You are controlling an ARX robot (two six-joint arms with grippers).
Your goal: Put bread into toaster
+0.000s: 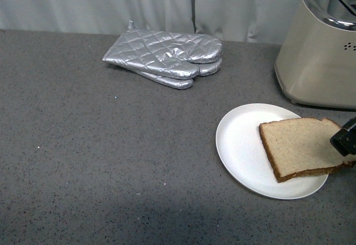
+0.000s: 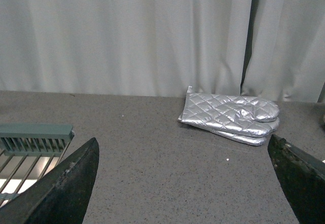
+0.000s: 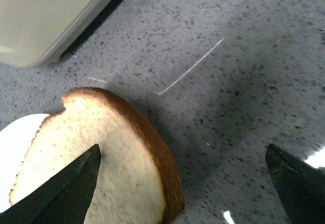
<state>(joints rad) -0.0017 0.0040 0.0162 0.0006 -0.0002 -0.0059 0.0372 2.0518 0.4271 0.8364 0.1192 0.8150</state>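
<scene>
Your bread (image 1: 297, 145), a tan slice with dark crust, overhangs a white plate (image 1: 239, 139) on the speckled grey counter (image 1: 83, 161), pale curtains (image 1: 111, 0) behind; left gripper (image 2: 183, 138) and right gripper (image 3: 183, 150) gape wide.

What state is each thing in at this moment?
bread, lying on the plate, overhanging its rim
plate, right side up, carrying the bread
toaster, upright, slots barely in view
oven mitts, stacked, lying flat
left gripper, open, empty
right gripper, open, one finger over the bread
</scene>
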